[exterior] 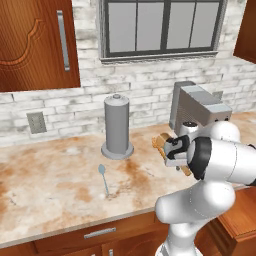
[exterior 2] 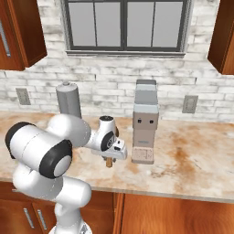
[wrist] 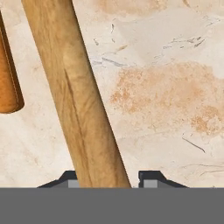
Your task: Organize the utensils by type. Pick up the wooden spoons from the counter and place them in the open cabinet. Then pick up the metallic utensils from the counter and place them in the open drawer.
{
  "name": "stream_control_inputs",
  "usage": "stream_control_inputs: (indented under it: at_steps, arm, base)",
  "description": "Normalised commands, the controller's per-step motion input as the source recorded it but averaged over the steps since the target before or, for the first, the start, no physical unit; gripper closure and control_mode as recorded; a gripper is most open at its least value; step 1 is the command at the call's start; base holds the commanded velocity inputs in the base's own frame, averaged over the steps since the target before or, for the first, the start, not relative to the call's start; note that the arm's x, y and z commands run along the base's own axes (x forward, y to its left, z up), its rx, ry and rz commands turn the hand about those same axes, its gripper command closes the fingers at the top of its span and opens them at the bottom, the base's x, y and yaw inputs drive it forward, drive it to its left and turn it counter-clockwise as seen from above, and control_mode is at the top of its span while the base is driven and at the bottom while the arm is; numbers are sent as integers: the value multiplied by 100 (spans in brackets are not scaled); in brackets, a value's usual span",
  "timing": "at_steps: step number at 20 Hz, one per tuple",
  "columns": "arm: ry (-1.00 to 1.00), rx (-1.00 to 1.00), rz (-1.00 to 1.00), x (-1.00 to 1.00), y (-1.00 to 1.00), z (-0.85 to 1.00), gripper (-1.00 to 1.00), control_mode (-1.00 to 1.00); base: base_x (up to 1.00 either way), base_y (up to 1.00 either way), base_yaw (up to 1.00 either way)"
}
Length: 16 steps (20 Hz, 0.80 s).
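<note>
Gripper (wrist: 108,177) low over beige marbled stone counter (wrist: 175,65), jaws half-closed astride the long light-brown wooden spoon handle (wrist: 78,96); contact on both sides unclear. Second, darker orange wooden spoon (wrist: 6,78) just left. Judged light, rigid, smooth: take mid-handle, squarely

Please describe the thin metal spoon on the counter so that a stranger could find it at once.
Find the grey cylinder standing on the counter under the window. Just before its base lies the metal spoon, alone on the stone. It is thin and silvery, unlike the thick wooden spoons.
</note>
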Motion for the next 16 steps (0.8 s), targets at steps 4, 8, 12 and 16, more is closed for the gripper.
stream_control_inputs:
  at_steps: [4,8,12,16]
  arm:
    - [-16,0,0,-4,2,1,100,-100]
    - [-17,-1,0,-19,2,38,100,-100]
    - [-7,-3,0,-15,11,53,100,-100]
    - [0,0,0,-8,4,85,100,-100]
  base:
    - [0,0,0]
    - [0,0,0]
    - [0,0,0]
    - [0,0,0]
